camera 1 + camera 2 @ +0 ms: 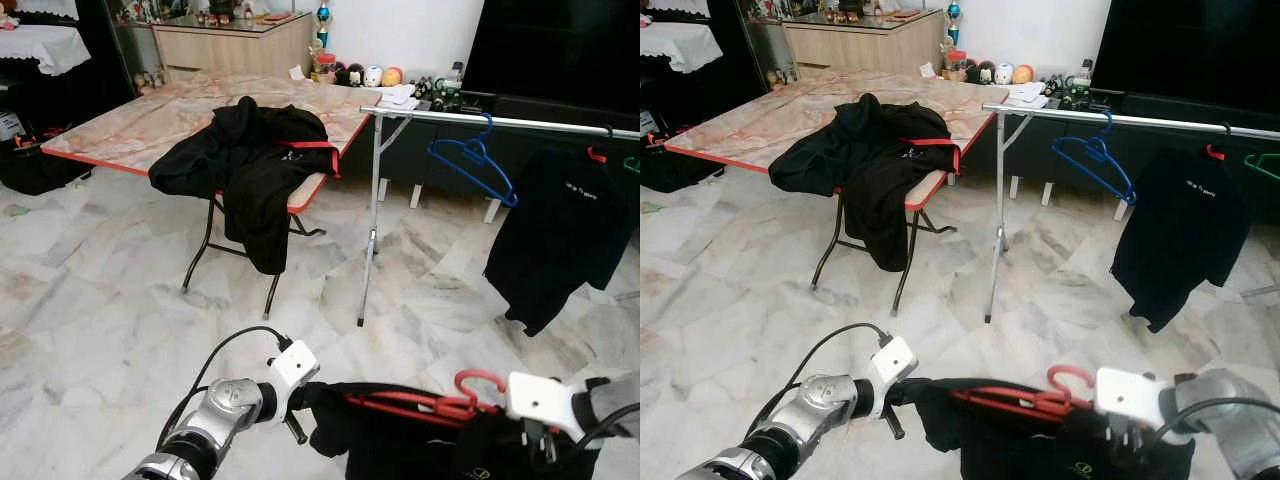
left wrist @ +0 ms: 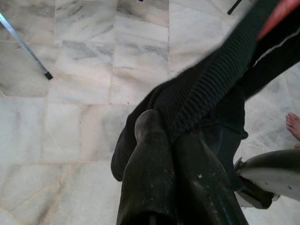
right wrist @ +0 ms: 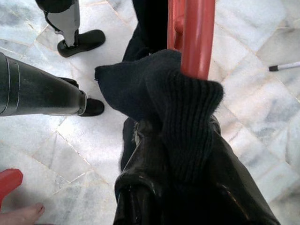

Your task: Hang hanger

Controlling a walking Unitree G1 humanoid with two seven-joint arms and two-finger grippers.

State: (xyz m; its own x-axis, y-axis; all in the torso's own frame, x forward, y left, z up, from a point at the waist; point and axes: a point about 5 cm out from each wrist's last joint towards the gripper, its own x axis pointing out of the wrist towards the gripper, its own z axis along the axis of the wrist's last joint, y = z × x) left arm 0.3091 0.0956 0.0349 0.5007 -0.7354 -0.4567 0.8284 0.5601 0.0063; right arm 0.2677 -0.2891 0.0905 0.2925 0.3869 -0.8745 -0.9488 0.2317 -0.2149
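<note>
**Q:** Status of the load?

**A:** I hold a black garment [image 1: 400, 435] partly on a red hanger [image 1: 420, 405] low in front of the robot, between both arms. The left gripper [image 1: 300, 400] has its fingers [image 2: 154, 178] closed on the knit collar at one end. The right gripper [image 1: 1120, 425] has its fingers [image 3: 187, 197] clamped on the collar fabric right against the hanger's red bar. The hook stands upright beside the right wrist.

**Q:** Which step is this?

**A:** Putting the hanger into the shirt, as I judge it. The shirt is only partly on the hanger, and the hanger is not yet on the rail [image 1: 500, 122]. The rail runs ahead and to the right, well apart from the load and well above it.

**Q:** What is on the rail?

**A:** A blue hanger [image 1: 475, 160], bare, then a black shirt [image 1: 560, 235] on a red hook further right, and a green hook at the frame edge. The free stretch lies between the rack post [image 1: 372, 220] and the blue hanger.

**Q:** What does the next move call for?

**A:** Work the hanger's free arm in through the neck and under the left shoulder first. Then walk closer, raise both arms until the hook clears the rail, then lower the hook over it. Keep the hook opening facing the rail, and keep both grips closed until it seats.

**Q:** Anything else nearby?

**A:** A surface [image 1: 150, 125] on the left carries another black garment [image 1: 250, 165]. A person's bare toes [image 2: 294, 124] stand on the floor close by.
</note>
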